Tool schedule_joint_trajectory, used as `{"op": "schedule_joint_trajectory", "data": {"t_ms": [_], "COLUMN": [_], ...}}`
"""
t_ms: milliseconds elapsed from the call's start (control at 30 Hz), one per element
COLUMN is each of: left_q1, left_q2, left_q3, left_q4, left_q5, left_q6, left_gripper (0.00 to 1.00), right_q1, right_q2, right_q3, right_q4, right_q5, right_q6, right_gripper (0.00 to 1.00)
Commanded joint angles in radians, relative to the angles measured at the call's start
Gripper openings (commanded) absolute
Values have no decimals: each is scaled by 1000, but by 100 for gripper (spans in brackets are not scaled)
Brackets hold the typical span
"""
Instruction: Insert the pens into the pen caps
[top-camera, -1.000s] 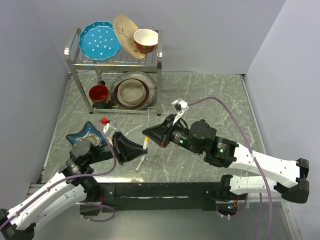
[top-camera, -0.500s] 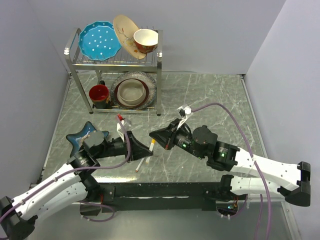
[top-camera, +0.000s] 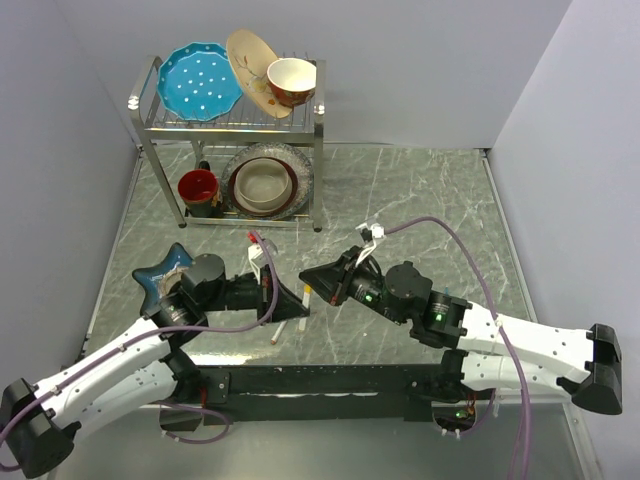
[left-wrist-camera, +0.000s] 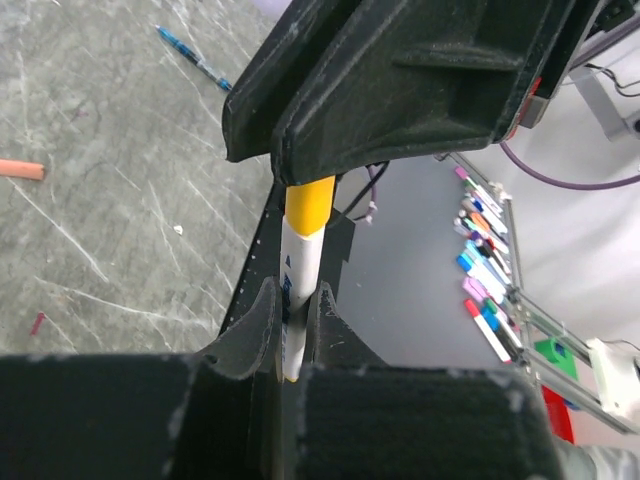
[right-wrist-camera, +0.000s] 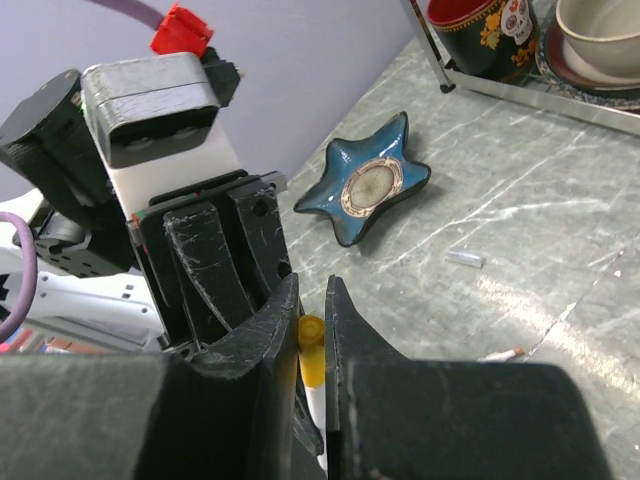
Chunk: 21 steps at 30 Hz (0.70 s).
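You had the left gripper (left-wrist-camera: 292, 305) clamped on a white pen (left-wrist-camera: 300, 265). Its 2 fingers pressed the barrel low in the left wrist view, and the pen stood up out of them toward the centre of the frame. The pen's top end wore a yellow cap (left-wrist-camera: 308, 205), and the right gripper (right-wrist-camera: 312, 300) was closed on that cap. In the right wrist view its 2 fingers squeezed the yellow piece at lower centre, with the left gripper's black fingers just beyond it. From above, the 2 grippers met nose to nose a little below the centre of the frame, over the near part of the table (top-camera: 420, 200). How far the pen sat inside the cap could not be told, since the cap itself covered the pen's end.

A second white pen (top-camera: 281, 329) lay flat on the table just below the left gripper in the top view. A blue pen (left-wrist-camera: 195, 58) lay at the upper left of the left wrist view. An orange cap (left-wrist-camera: 20, 169) lay at that view's left edge, well apart from the blue pen. A blue star-shaped dish (right-wrist-camera: 400, 150) sat in the upper middle of the right wrist view.
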Motion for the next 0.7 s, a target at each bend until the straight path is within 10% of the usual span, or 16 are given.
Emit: {"op": "schedule_joint_trajectory", "data": {"t_ms": [0,667], "left_q1": [143,267], "left_q2": [1,-18], "left_q3": [94,-29], "left_q4": [326,495], "left_q5": [-97,70], "left_q6": [-37,-155], "left_gripper": [1,1], "right_q1": [96,130], "right_q2": [59,102], "right_q3": [-44,-144], "right_q4": [-193,-117], "right_q5": [-311,-521], "right_q6": [5,-61], "right_gripper": [0,0]}}
